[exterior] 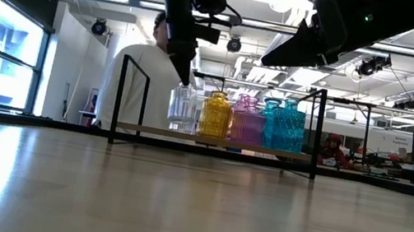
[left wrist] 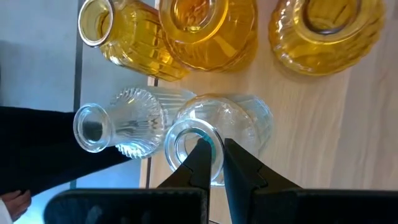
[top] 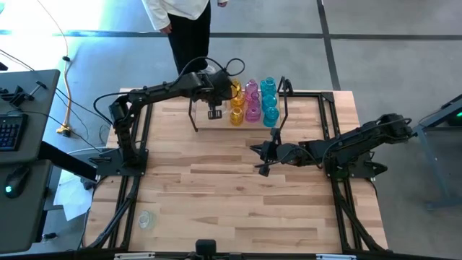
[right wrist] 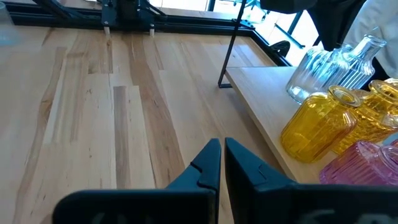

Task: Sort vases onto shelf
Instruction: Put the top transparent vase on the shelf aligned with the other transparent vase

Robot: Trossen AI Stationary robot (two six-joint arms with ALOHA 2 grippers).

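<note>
The shelf (top: 204, 124) stands at the table's far middle, a light board (exterior: 146, 130) in a black rod frame. On it stand yellow vases (top: 236, 105), pink vases (top: 252, 102) and cyan vases (top: 269, 101) in rows, and two clear vases (exterior: 181, 109) at the left end. My left gripper (left wrist: 215, 152) reaches down over the shelf and is shut on one clear vase (left wrist: 224, 124); the other clear vase (left wrist: 118, 127) stands beside it. My right gripper (top: 261, 160) hovers shut over the table in front of the shelf, holding nothing. My left gripper pinches the rim of the clear vase's neck (left wrist: 217, 142), with one finger (left wrist: 200, 155) inside the mouth and the other outside. The fingers come from above, slanting down toward the right. The vase stays upright with its base at the shelf board.
One more clear vase (top: 146, 219) stands alone near the table's near left corner. A person (top: 182, 22) stands just beyond the far edge behind the shelf, with a hand (left wrist: 13, 202) close by. Bare tabletop (right wrist: 93, 106) lies in front of the shelf.
</note>
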